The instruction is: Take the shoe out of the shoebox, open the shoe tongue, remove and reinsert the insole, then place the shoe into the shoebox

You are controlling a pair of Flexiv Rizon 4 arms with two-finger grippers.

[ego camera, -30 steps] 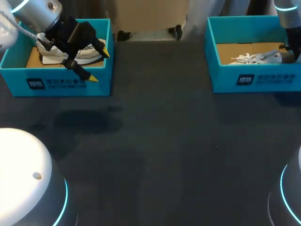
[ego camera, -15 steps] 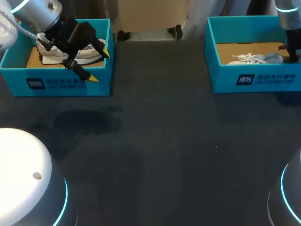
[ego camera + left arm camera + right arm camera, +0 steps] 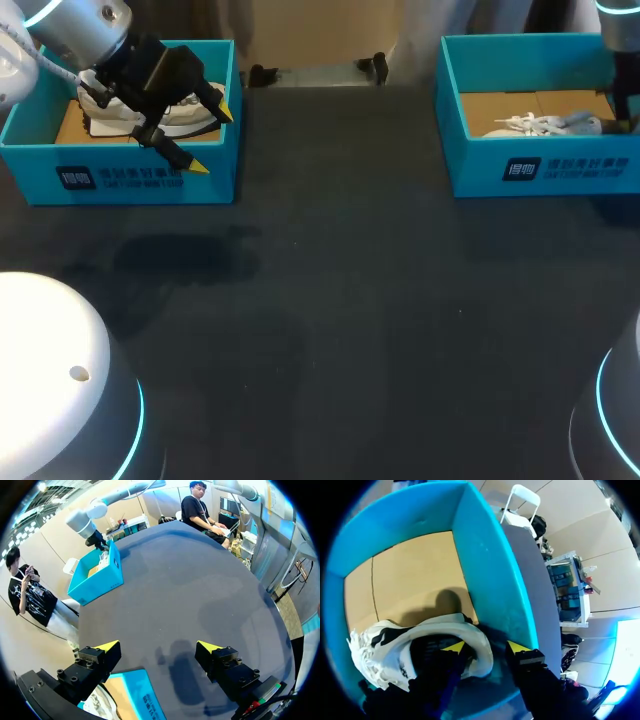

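Note:
A white and grey shoe [image 3: 545, 124] lies in the right blue shoebox [image 3: 540, 165], laces toward the middle of the table. In the right wrist view my right gripper [image 3: 485, 646] stands open astride the shoe's heel [image 3: 479, 652]. One yellow tip is inside the shoe's opening. The other is outside, close to the box wall [image 3: 492, 575], with a gap to the heel. My left gripper [image 3: 211, 138] hangs open and empty over the near wall of the left shoebox [image 3: 130, 180]. A second white shoe [image 3: 110, 125] lies in that box, partly hidden by the arm.
The dark tabletop [image 3: 330, 300] stretches between the two boxes. In the left wrist view my left gripper [image 3: 158, 646] spans the left box's corner [image 3: 137, 695], and the right shoebox [image 3: 97, 575] shows far across the table.
My right gripper has opened and let go of the shoe's heel, and the right arm has shifted a little to the right. The left arm has stayed still.

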